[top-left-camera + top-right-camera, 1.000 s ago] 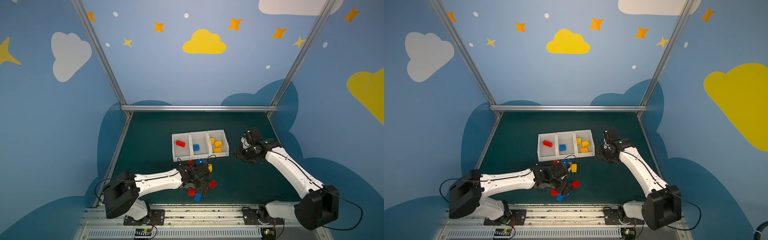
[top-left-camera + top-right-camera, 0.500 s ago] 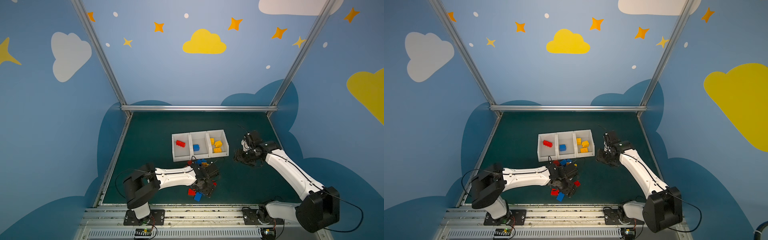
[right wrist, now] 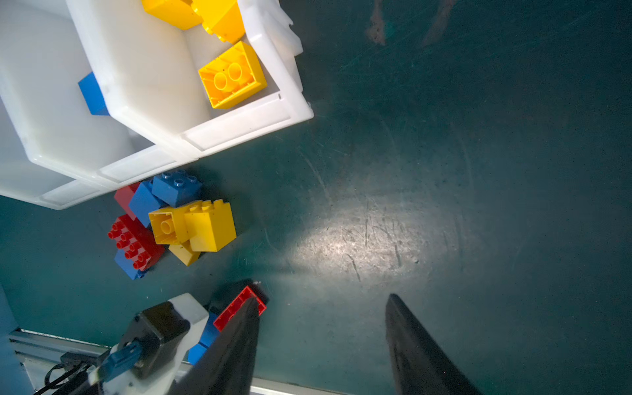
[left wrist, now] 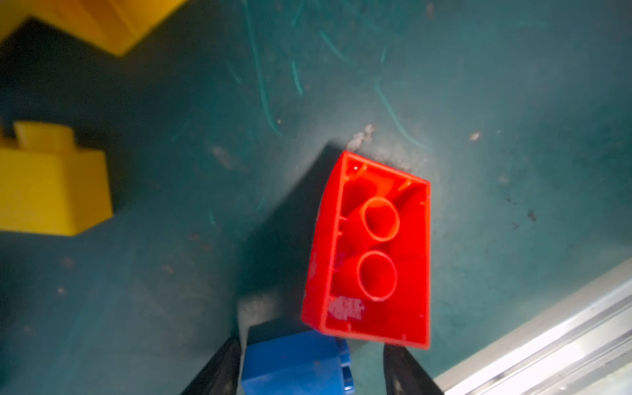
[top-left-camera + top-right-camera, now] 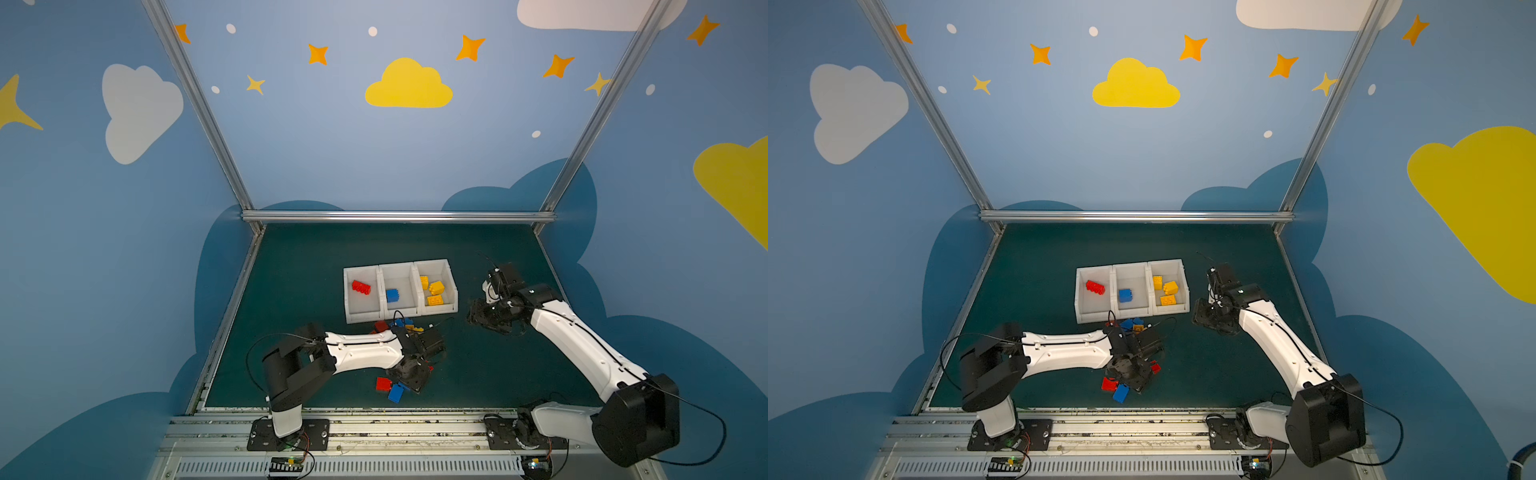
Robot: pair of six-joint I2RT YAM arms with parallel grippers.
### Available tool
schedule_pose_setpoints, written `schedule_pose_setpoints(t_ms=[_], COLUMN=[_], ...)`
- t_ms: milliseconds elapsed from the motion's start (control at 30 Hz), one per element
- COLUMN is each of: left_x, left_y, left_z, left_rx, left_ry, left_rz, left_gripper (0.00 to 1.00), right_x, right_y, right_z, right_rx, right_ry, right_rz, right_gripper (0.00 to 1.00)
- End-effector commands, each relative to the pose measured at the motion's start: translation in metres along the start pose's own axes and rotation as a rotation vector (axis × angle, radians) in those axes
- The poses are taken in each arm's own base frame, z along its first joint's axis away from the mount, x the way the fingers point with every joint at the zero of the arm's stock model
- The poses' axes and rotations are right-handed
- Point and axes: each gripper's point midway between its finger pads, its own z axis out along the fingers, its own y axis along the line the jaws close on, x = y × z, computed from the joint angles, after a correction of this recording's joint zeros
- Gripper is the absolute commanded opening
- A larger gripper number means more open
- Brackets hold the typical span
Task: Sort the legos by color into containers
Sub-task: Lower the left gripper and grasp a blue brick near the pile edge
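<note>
Three white bins (image 5: pixel 401 314) are sitting mid-mat (image 5: pixel 311 270), and you are looking at a binned red brick (image 5: pixel 361 287) lying in the 9 o'clock bin, a binned blue brick (image 5: pixel 392 295) in the middle one and yellow bricks (image 5: pixel 434 289) in the 3 o'clock one. Your left gripper (image 5: pixel 409 379) is reaching down to the mat at 6 o'clock from the bins, near the front rail. Its fingers (image 4: pixel 222 376) are standing apart around a loose blue brick (image 4: pixel 294 367): one finger is touching it while the other is showing a gap. An upturned red brick (image 4: pixel 372 253) is lying hollow side up just beyond the fingertips. A mixed heap (image 3: pixel 191 222) of red, blue and yellow bricks is resting against the bins' 6 o'clock wall. Your right gripper (image 3: pixel 323 298) is hanging at 3 o'clock from the bins, fingers spread over bare mat.
</note>
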Motion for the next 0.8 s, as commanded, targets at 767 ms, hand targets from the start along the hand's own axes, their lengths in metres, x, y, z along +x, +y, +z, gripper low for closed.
schedule_pose_setpoints(t_ms=[767], left_x=[-0.025], left_y=[0.013], left_z=[-0.038], left_rx=[-0.04], left_ry=[-0.094], left_rz=[0.015], left_gripper=[0.43], right_x=[0.003], right_y=[-0.007], right_z=[-0.004], right_rx=[0.005], right_ry=[-0.009], right_rz=[0.02], right_gripper=[0.59])
